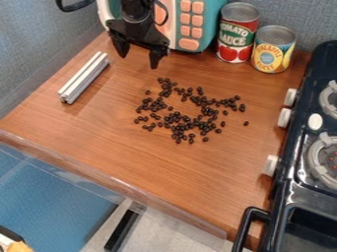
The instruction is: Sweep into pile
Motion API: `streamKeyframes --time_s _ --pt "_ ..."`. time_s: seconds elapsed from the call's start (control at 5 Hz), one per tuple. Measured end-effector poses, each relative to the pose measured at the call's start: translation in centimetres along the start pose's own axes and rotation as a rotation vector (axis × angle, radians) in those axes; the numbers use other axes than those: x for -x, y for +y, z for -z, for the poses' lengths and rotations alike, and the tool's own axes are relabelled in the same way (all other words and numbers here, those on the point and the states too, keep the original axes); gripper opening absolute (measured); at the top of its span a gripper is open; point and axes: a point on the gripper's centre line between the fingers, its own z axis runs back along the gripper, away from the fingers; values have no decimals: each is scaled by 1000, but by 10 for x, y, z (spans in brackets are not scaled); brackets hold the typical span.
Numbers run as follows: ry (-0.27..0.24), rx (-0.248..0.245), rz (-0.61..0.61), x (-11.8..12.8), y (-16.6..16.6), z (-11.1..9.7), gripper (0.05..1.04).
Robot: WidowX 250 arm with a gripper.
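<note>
On the brown wooden tabletop (pixel 118 152), small dark round beans (pixel 176 117) are scattered in front of the spread black fingers (pixel 155 58); a long silver ribbed bar (pixel 85 77) is set near the fingers.

The arm (pixel 136 11) is finished in black, with a rounded wrist housing (pixel 133 24) of compact form and a thin, dark cable (pixel 166 14) forming a curved loop alongside it. The end effector (pixel 138 62) is likewise black, comprising a wide, angular body and two fingers (pixel 155 57), each broad at the base and tapering to a narrow, blunt tip. Small pale highlights mark the housing; individual screws are too small to distinguish.
</note>
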Motion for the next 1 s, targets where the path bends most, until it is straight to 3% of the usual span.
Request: streamKeyframes --time_s 0.2,0.4,0.6,0.8,1.0 --pt "47 12 0 11 -4 14 1001" --pt "57 49 -1 4 -2 11 1001" --pt "63 52 -36 -7 14 5 1001" --pt "112 59 -43 -13 22 8 1001" --pt "246 54 -57 -9 37 8 1001"
